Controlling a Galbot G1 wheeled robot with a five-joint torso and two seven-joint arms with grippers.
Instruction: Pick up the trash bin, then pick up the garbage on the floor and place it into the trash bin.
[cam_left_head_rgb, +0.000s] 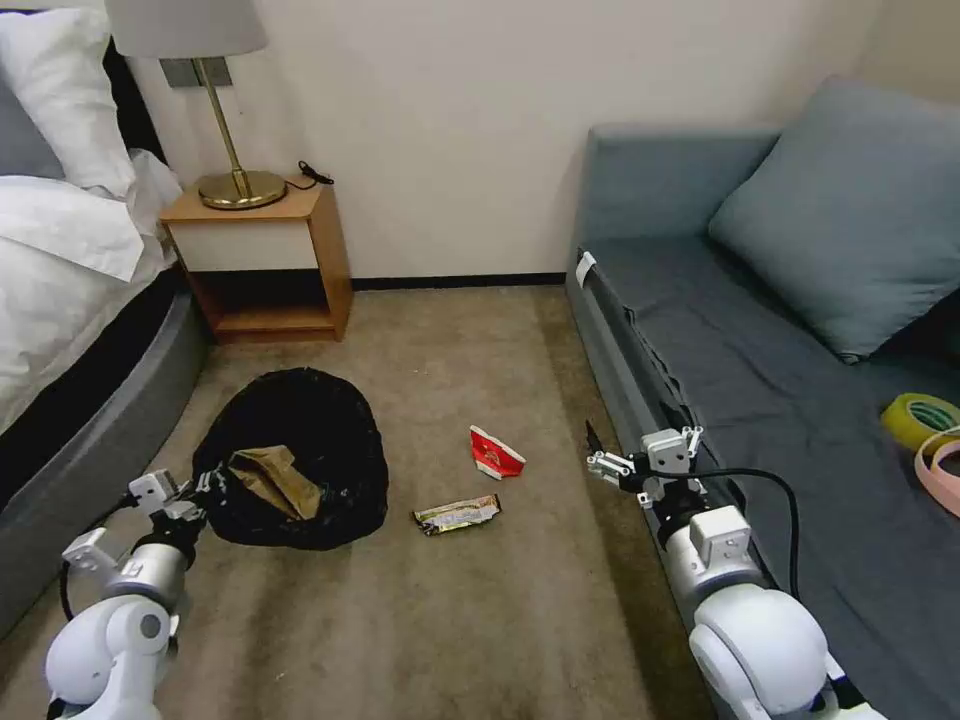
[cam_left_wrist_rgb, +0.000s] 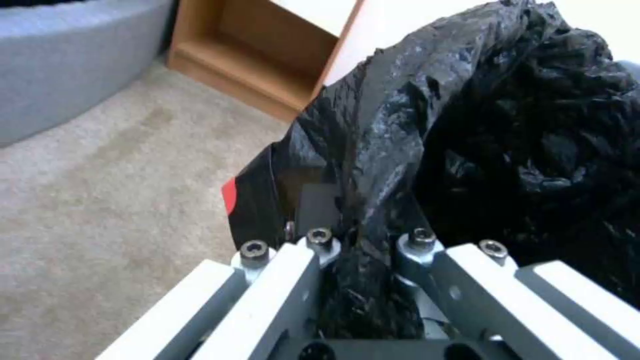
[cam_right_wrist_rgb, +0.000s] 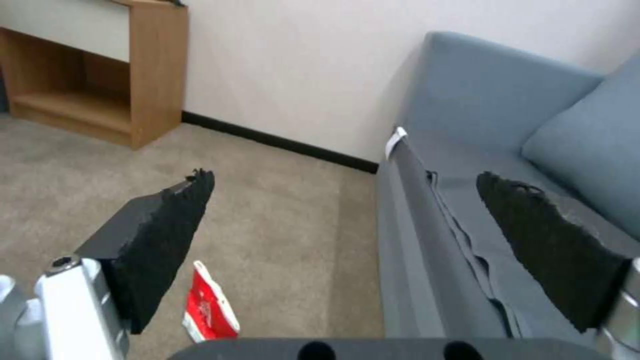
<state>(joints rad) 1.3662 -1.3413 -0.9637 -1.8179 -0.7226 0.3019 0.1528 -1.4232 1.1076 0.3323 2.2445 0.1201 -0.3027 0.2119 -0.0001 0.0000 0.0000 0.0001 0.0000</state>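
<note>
Trash bin (cam_left_head_rgb: 300, 460) is clamped at its bag rim by your left end effector (cam_left_head_rgb: 205, 485); keep it level while the right end effector (cam_left_head_rgb: 600, 455), jaws apart, descends on the red-white carton (cam_left_head_rgb: 495, 452) just below-left of it.

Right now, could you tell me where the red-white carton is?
In the head view the red-white carton lies on the carpet mid-floor, between the trash bin and the sofa, just beyond the snack wrapper.

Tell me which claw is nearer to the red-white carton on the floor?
Right. The open right claw hangs just beside the carton; the left claw grips the trash bin rim, farther off.
</note>
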